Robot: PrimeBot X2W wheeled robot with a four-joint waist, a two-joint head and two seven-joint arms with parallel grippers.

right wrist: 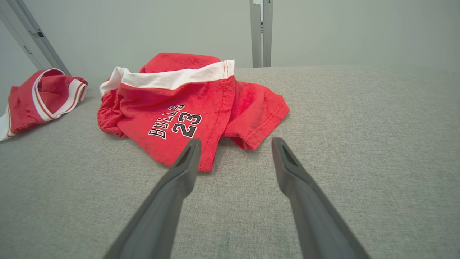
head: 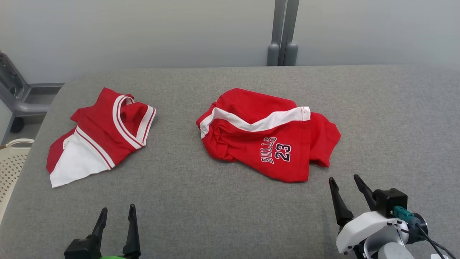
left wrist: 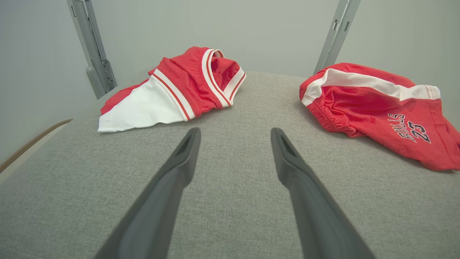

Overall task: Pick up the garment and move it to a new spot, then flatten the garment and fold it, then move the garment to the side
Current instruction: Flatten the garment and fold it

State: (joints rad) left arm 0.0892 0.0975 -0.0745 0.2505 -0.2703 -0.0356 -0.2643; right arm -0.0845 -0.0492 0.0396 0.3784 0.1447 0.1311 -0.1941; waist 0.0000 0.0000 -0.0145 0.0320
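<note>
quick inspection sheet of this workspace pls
surface: grey fabric tabletop
job's things: red shorts printed BULLS 23, crumpled, centre; red and white jersey, bunched, to the left; the two lie apart
clutter: nothing seen
tools: left tool and right tool both open, holding nothing, clear of the cloth
cables: black cable at the right wrist
surroundings: pale perforated basket at left; grey posts behind

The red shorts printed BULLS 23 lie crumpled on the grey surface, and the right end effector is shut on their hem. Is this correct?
One thing is wrong: the right end effector is open, with nothing between its fingers. The red shorts do lie crumpled on the grey surface. The right wrist view shows this.
</note>
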